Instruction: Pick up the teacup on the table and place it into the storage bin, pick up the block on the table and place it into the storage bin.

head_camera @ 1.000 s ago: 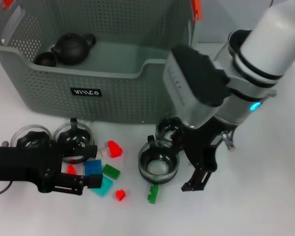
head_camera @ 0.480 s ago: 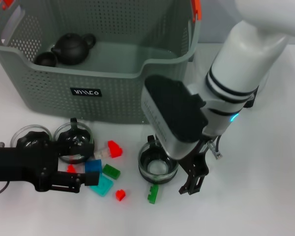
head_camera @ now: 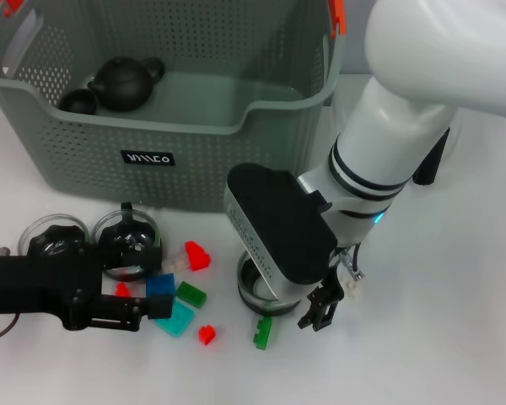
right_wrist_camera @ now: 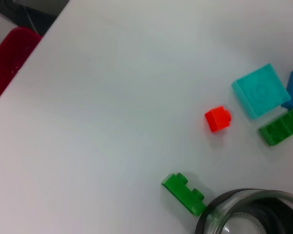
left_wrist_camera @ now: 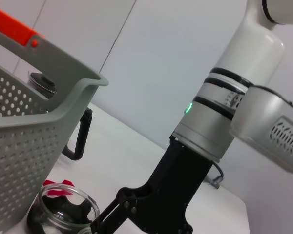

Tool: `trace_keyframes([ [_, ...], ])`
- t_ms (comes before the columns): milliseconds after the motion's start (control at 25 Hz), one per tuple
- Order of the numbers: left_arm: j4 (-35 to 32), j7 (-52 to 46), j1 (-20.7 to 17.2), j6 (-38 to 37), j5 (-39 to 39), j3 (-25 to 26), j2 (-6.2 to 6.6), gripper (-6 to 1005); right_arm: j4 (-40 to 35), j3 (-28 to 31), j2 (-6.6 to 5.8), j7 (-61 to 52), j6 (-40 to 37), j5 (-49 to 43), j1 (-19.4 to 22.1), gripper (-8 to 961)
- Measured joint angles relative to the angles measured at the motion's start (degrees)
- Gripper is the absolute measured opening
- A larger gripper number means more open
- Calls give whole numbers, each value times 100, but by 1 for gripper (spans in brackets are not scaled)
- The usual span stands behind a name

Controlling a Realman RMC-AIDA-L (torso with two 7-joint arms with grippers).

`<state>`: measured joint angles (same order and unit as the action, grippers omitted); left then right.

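Note:
The grey-green storage bin [head_camera: 194, 160] stands at the back, holding a black teapot [head_camera: 122, 82] and a small black teacup [head_camera: 78, 101]. A glass teacup [head_camera: 251, 291] on the table is mostly hidden under my right gripper [head_camera: 287, 285]. That gripper is open, one finger [head_camera: 320, 310] outside the cup's right side. The cup's rim [right_wrist_camera: 249, 210] shows in the right wrist view. My left gripper [head_camera: 158, 282] hangs above the table at the left, open, with a blue block [head_camera: 160, 288] below its fingertips. Red [head_camera: 196, 255], green [head_camera: 190, 294], teal [head_camera: 177, 319] and other blocks lie around it.
Two more glass cups [head_camera: 59, 234] [head_camera: 126, 240] sit beside the left gripper. A small red block [head_camera: 206, 335] and a green block [head_camera: 262, 332] lie near the front. A pitcher with a black lid [left_wrist_camera: 41, 83] stands to the right of the bin. The table's edge [right_wrist_camera: 29, 53] runs well away from the blocks.
My right arm has swung left and down, so its gripper body now covers most of the glass teacup. The left gripper has barely moved.

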<state>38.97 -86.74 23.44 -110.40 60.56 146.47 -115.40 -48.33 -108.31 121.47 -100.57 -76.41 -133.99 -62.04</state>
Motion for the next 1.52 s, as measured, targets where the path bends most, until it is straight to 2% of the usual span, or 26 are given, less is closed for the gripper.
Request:
trace_keyframes([
  [560,-10,7,-6,52,0,6,0,922,136,-99,-2,-67,252,117,52,874],
  [1200,-13,127,-82,39,-7,85,0,919,121,-90,-38,-53,217,277,122,204],
  [1440,-13,131,-102,-3,-4,83,10,918,69,-44,-46,-89,85,293,131,52],
  [1520,-12,131,-113,-6,-2,85,19,918,28,-40,-48,-119,50,302,137,52],
])
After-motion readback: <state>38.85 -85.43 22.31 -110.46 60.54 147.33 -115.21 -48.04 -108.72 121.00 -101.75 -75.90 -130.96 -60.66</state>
